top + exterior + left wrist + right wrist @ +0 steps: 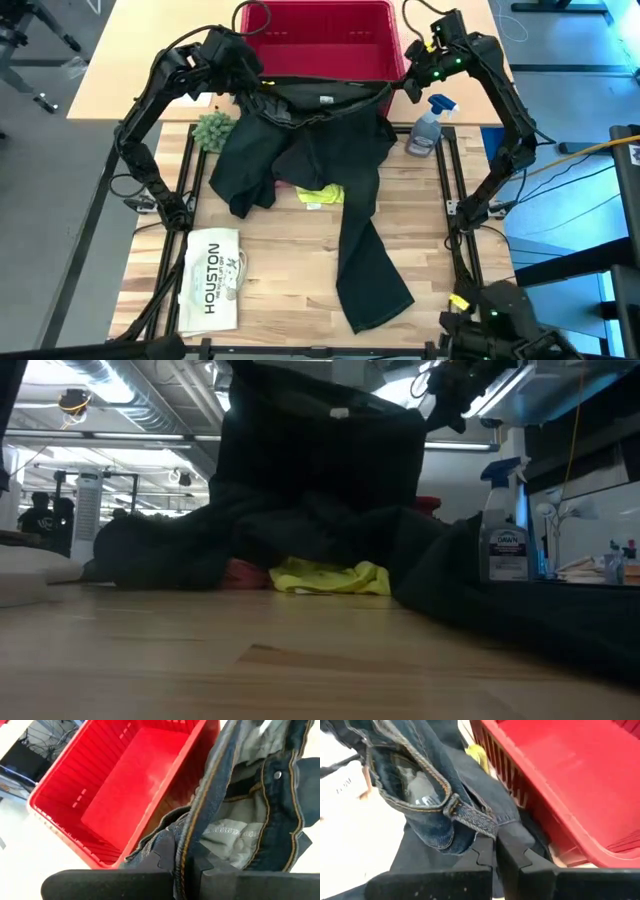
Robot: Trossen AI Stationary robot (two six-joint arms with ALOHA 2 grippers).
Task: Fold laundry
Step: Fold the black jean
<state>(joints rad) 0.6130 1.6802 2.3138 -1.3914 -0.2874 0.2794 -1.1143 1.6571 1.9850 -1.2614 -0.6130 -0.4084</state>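
Observation:
The dark denim trousers [320,150] hang by the waistband between my two grippers, just in front of the red basket. Their legs trail down onto the table: one runs toward the near edge [372,285], the other is bunched at the left [245,185]. My left gripper [258,82] and right gripper [408,88] are both shut on the waistband. The yellow T-shirt [321,194] lies crumpled on the table, partly under the trousers, with a bit of pink cloth [240,572] beside it. The white cloth is hidden. My left gripper [186,865] pinches the waistband's left end [187,832] between its two fingers, taking the edge of the open waist. That end is lifted clear and the cloth hangs below. My right gripper [495,845] pinches the waistband's right end beside a belt loop [477,820] between its two fingers. The waistband [330,92] stretches between the two grippers, sagging slightly; the legs rest on the table.
The red basket [390,60] stands at the far edge, right behind the held waistband. A spray bottle [428,128] stands at the right, and a small green plant-like thing [213,130] at the left. The flat white HOUSTON item [212,278] lies near the left front corner.

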